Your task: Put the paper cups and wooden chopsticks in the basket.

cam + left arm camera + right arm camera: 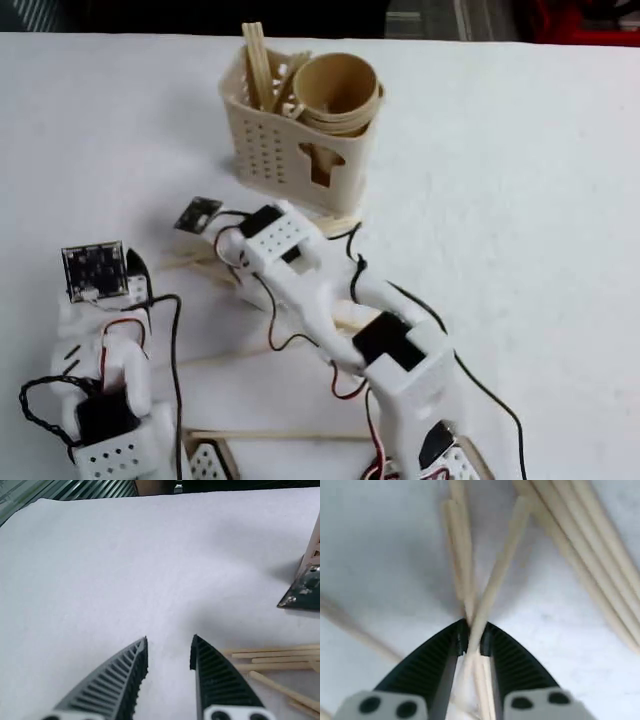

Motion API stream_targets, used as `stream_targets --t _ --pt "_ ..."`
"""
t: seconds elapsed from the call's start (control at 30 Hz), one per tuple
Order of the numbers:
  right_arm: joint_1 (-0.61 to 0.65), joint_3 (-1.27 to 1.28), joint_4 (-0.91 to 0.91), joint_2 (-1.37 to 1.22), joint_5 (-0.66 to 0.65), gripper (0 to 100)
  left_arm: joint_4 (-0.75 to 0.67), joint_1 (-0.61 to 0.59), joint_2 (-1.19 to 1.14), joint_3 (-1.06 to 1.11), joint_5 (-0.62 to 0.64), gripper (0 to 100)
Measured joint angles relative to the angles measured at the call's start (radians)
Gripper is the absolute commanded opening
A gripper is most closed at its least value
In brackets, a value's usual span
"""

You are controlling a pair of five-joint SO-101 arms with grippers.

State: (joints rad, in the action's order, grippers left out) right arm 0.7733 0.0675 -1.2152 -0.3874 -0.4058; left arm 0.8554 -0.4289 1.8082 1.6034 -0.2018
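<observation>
The cream perforated basket [290, 150] stands at the back centre. It holds stacked paper cups [335, 90] and several upright wooden chopsticks [262, 65]. My right gripper [474, 636] is low over the table in front of the basket, shut on a few crossed chopsticks [492, 580]. More chopsticks [585, 545] lie in a bundle just beyond it. My left gripper [169, 647] hovers open over bare table, nothing between its fingers, with loose chopsticks [275, 657] lying off to one side of it. The right arm [300, 280] reaches from the front edge toward the basket.
The white cloth table [520, 200] has free room on the right and far left. Loose chopsticks [270, 435] lie near the arm bases at the front. The left arm [105, 360] stands at the front left. Cables [175, 340] trail beside both arms.
</observation>
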Motion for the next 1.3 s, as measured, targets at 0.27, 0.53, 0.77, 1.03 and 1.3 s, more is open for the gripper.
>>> stream_targets --t 0.27,0.53,0.77,1.03,1.3 --pt "0.003 0.002 -0.095 0.147 -0.038 1.8 0.0 0.0 0.0 0.0 0.0 15" --pt "-0.008 0.002 -0.198 0.345 -0.038 1.8 0.0 0.0 0.0 0.0 0.0 15" --pt "-0.089 0.002 -0.258 0.511 0.015 1.8 0.0 0.0 0.0 0.0 0.0 15" --pt "-0.114 0.002 -0.264 0.72 0.123 1.8 0.0 0.0 0.0 0.0 0.0 15" --pt "-0.127 -0.061 -0.146 0.85 0.186 1.8 0.0 0.0 0.0 0.0 0.0 15"
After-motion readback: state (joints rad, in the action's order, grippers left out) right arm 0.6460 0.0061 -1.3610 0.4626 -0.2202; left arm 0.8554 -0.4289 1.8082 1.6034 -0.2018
